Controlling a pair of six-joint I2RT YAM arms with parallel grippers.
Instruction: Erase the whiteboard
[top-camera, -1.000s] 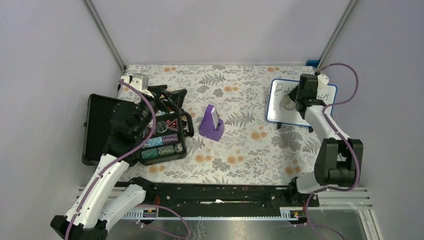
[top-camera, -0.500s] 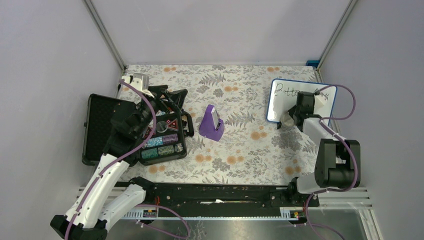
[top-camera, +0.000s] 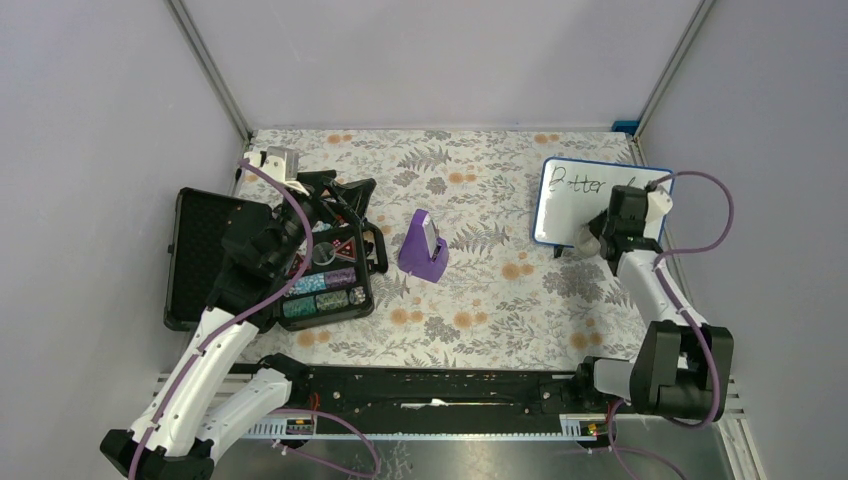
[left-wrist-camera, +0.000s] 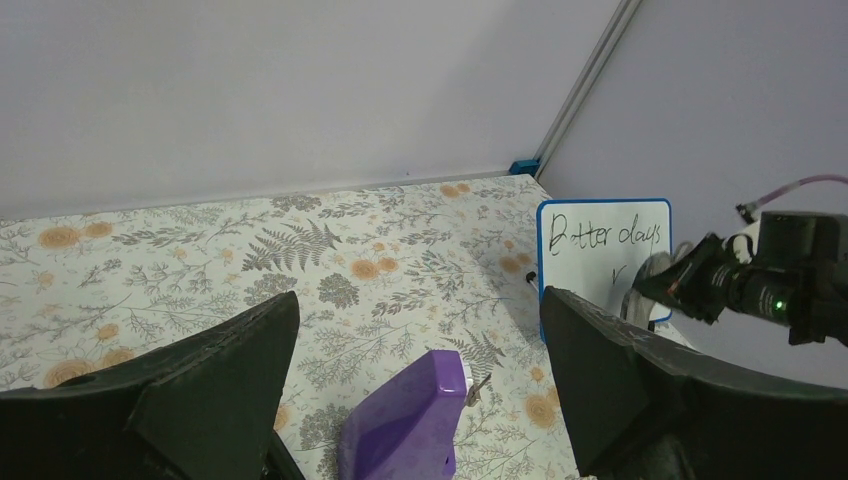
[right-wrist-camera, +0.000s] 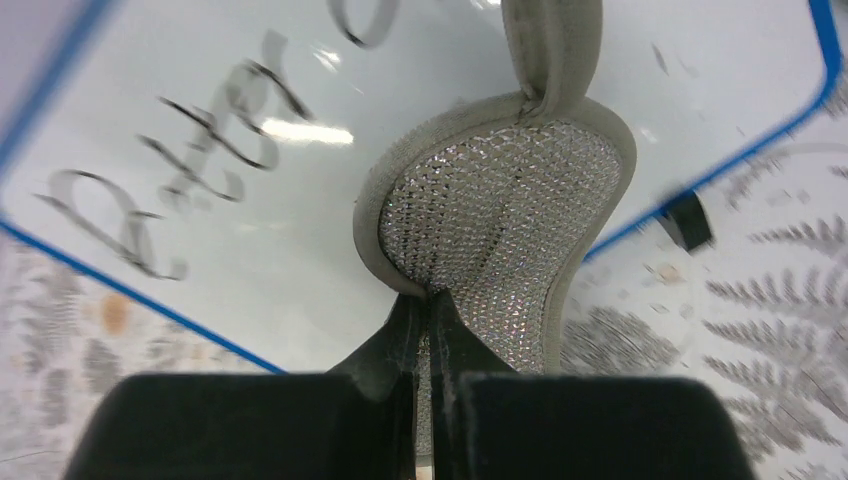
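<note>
— Right hand (right-wrist-camera: 430, 330) is pinched shut on the pad (right-wrist-camera: 500, 230), which looks pressed to the board (right-wrist-camera: 300, 260) near its lower edge.
— Where's the board?
— Far right of the table (top-camera: 480, 290), propped up. Writing remains on it, so I'd hold the pad flat and sweep gently upward to avoid tipping it.

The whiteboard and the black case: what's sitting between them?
A purple block stands between the whiteboard and the black case, on the flowered cloth; the overhead view shows it.
</note>
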